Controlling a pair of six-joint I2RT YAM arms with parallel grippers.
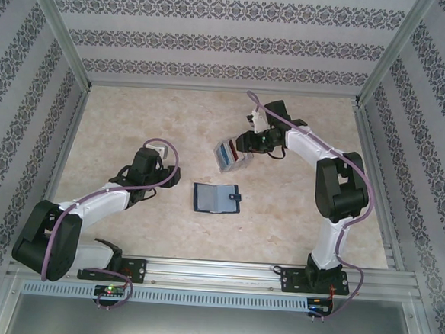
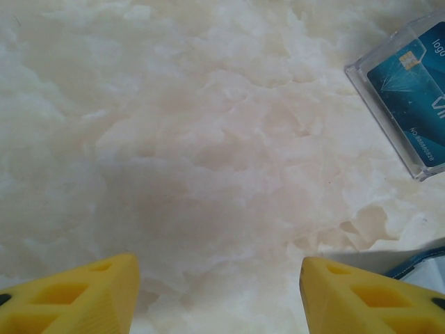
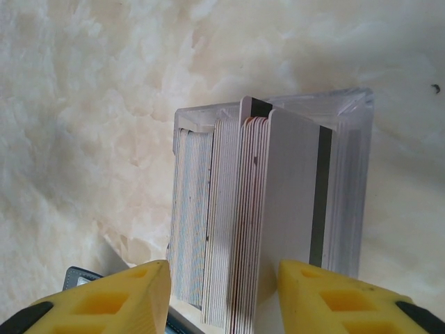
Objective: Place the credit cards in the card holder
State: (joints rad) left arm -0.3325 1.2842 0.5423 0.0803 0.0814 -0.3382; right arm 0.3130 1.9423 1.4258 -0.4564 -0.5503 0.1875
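Pick-up step: we found the right tool [image 3: 222, 282], jaws apart, straddling the racked credit cards [image 3: 278, 209], one of which it must next clamp; the card holder [image 1: 215, 198] lay between it and the released left tool [image 2: 219, 278].

The credit cards [image 1: 232, 155] stand in a box [image 3: 351, 139] behind the card holder [image 1: 215, 198].
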